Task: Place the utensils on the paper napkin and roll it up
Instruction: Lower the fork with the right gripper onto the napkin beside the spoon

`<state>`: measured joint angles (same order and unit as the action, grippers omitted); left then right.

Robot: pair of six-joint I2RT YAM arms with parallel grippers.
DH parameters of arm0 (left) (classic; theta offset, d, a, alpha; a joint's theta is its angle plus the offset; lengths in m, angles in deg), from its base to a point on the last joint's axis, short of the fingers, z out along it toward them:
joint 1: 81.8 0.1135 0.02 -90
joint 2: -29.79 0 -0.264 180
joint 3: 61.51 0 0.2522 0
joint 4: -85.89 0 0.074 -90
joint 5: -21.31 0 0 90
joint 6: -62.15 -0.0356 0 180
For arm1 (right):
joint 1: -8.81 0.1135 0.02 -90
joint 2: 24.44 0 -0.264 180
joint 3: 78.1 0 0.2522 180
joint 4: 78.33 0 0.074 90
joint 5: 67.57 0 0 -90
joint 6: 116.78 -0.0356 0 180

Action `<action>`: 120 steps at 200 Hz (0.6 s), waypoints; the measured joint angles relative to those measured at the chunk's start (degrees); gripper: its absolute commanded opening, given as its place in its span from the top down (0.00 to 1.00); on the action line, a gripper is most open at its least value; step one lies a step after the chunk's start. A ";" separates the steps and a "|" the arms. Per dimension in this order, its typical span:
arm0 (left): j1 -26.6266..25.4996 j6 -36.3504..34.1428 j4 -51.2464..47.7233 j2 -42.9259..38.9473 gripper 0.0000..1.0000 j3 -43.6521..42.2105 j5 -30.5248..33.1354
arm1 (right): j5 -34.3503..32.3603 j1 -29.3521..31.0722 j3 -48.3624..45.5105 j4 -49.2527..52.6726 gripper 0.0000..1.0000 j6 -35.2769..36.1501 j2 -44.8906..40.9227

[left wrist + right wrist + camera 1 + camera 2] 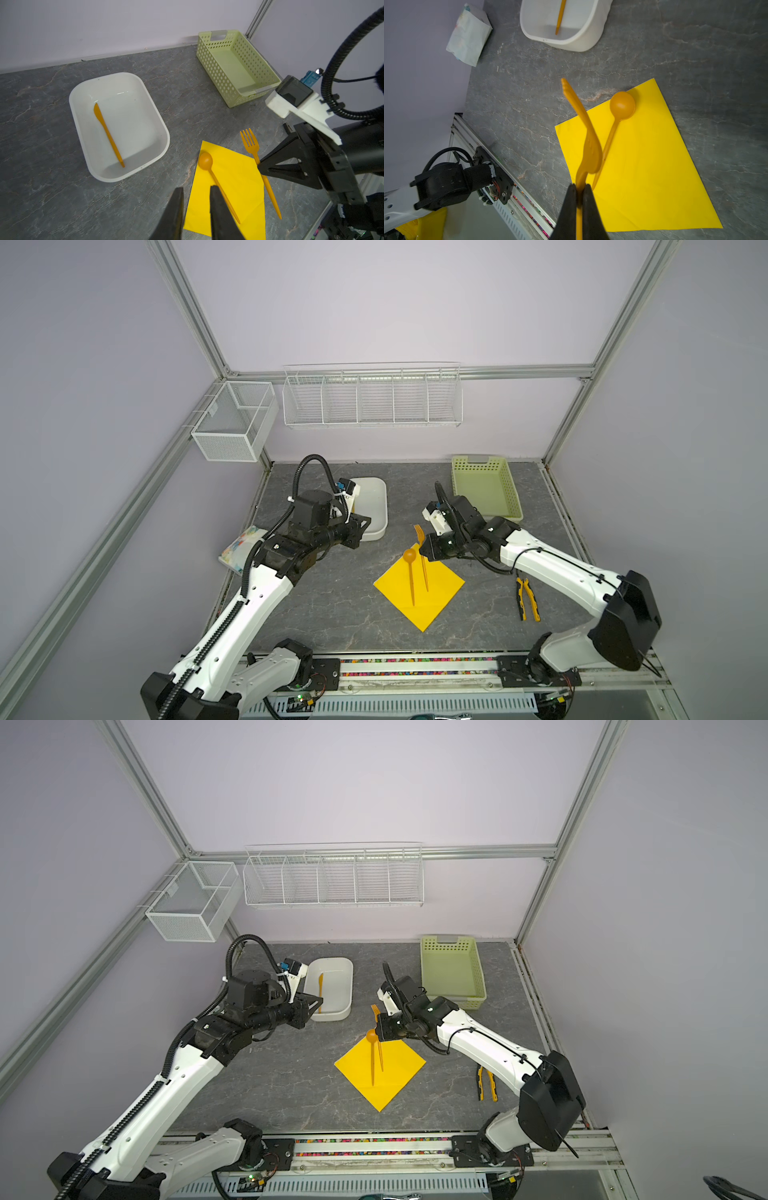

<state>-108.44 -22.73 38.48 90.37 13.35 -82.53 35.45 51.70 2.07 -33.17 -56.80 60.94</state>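
Fork handle partly behind right end effector

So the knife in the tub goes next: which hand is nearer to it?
Left. The left hand hangs by the tub, just short of the knife inside; the right hand is farther off, above the napkin's far corner, shut on the fork.

Matt paper napkin, smooth plastic fork, glossy white plastic tub
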 measured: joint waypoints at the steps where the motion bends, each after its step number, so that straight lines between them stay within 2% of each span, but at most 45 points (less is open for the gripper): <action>1: 0.02 -0.04 0.00 0.02 0.77 -0.02 0.00 | 0.22 0.00 -0.13 -0.13 0.93 -0.02 0.17; 53: 1.84 -2.23 -1.29 0.81 0.76 -0.26 0.59 | 6.54 -1.01 -6.21 -9.22 0.93 -2.36 5.29; 120: 2.62 -4.46 -2.49 0.83 0.76 -1.14 3.15 | 12.68 -5.46 -12.33 -20.24 0.93 -5.77 8.85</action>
<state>-105.81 -27.19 35.99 91.20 12.21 -79.39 48.12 46.24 -10.26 -53.41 -62.57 69.79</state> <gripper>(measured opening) 0.235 0.073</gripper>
